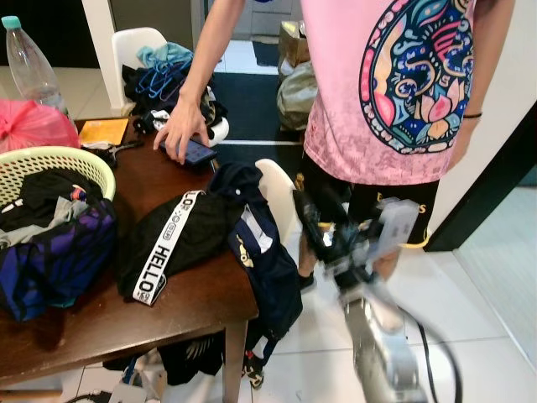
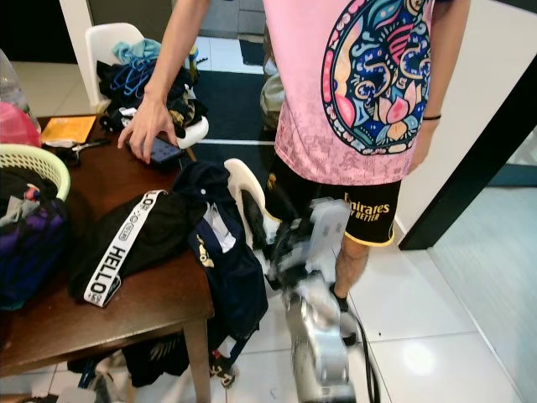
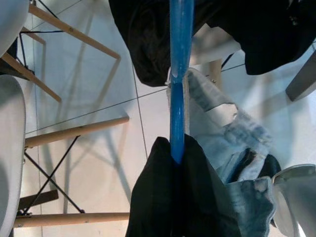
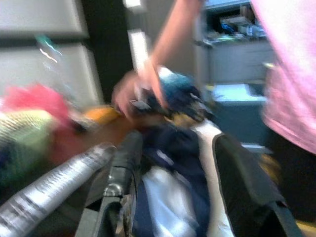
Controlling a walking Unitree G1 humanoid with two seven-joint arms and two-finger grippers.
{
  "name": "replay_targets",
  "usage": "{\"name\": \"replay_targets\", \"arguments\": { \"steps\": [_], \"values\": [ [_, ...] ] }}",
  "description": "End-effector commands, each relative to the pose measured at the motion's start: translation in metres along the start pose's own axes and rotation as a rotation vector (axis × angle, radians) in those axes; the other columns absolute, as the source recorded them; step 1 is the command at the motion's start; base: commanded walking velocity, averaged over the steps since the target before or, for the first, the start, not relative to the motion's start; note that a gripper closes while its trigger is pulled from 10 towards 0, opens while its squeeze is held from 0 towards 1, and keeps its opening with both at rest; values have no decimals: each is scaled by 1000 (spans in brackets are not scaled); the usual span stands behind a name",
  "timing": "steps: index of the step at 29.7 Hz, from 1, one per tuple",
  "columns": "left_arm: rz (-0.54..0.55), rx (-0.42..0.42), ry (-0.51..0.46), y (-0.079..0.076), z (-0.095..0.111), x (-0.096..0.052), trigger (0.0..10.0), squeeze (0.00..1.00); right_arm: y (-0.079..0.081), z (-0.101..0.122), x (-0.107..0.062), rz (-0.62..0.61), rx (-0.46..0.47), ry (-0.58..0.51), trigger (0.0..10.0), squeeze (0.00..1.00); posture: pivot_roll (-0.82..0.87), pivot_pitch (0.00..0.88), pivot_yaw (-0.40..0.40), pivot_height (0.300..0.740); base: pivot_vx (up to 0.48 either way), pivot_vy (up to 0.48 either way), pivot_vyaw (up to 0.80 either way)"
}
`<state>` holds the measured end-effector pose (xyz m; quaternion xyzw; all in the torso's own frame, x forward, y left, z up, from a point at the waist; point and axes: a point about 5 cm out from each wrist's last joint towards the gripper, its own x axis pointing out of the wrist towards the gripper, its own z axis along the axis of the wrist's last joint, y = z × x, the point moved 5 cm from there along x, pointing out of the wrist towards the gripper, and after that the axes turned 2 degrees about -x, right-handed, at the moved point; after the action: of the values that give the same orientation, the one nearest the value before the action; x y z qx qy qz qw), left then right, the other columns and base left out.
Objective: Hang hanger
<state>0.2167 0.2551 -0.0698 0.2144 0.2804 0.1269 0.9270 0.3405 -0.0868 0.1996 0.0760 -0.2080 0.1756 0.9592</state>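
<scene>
the right arm (image 1: 382,348) reaches up and forward from low in the head views, silver and smeared by motion blur. its wrist sits raised at about table height, and the right gripper (image 1: 312,220) points ahead and a little to the robot's left — black fingers (image 1: 307,210) long, dark, blurred. in the right wrist view the two fingers (image 4: 122,163) stand apart with a wide gap between them, so the jaws look spread. the left gripper (image 3: 174,197) shows in its wrist view as a dark mass — whether its fingers are spread or closed can't be made out.
</scene>
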Motion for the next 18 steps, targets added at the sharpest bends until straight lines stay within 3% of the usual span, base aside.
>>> {"name": "replay_targets", "arguments": {
  "steps": [1, 3, 8, 12, 18],
  "values": [
    [3, -28, -82, 1, 21, 3, 10000, 0, -9, -11, -10, -82, -41, 48, 10000, 0, 22, 61, 11, 740, 0, 0, 0],
    [1, -42, -97, 0, 25, 3, 10000, 0, -18, -24, -19, -135, -116, 116, 10000, 0, 19, 63, 8, 740, 0, 0, 0],
    [7, -112, -146, -1, 40, 1, 10000, 0, -30, -55, -29, -171, -157, 208, 10000, 0, 37, 69, -20, 740, 0, 0, 0],
    [20, -144, -156, 0, 44, -1, 10000, 0, -19, -57, -21, -124, -151, 210, 10000, 0, 48, 69, -30, 740, 0, 0, 0],
    [8, -114, -127, 3, 24, -14, 10000, 0, -9, -54, -11, -89, -162, 198, 10000, 0, 69, 67, -38, 740, 0, 0, 0]
  ]
}}
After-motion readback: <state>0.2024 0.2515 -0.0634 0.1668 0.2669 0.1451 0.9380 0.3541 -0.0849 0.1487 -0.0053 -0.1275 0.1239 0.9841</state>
